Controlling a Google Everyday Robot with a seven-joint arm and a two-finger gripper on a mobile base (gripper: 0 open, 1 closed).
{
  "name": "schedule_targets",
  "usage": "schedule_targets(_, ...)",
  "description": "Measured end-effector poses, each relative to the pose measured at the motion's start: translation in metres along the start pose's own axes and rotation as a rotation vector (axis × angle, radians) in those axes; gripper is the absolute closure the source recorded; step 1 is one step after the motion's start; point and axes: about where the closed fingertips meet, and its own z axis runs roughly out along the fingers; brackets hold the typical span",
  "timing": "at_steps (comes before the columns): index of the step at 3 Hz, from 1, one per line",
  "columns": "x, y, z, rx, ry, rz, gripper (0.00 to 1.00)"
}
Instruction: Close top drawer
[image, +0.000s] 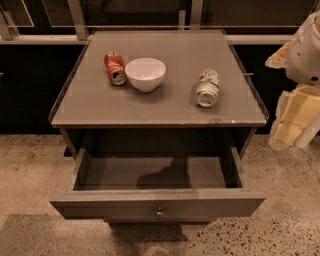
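Observation:
The top drawer (157, 204) of the grey-brown wooden cabinet (159, 112) is pulled far out towards me. Its wide front panel faces me with a small round metal knob (160, 214) at its centre. The drawer's bare floor (155, 172) shows, with a shadow on it. My arm (304, 50) comes in at the right edge of the view. Its gripper (292, 122) hangs to the right of the cabinet, well above the cabinet top and apart from the drawer.
On the cabinet top lie a red can (115, 67) on its side, a white bowl (145, 73) and a green-and-white can (207, 87) on its side. Speckled floor (30, 165) surrounds the cabinet. Dark panels and metal rails (77, 20) stand behind it.

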Motion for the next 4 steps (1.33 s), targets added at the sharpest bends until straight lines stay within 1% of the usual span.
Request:
schedule_targets(1, 0.000, 0.000, 0.000, 0.000, 0.000, 0.000, 0.00)
schedule_targets(2, 0.006, 0.010, 0.003, 0.024, -0.033, -0.006, 0.00)
schedule_targets(3, 0.009, 0.045, 0.014, 0.058, -0.127, -0.018, 0.00)
schedule_targets(4, 0.017, 0.087, 0.048, 0.075, -0.246, 0.059, 0.00)
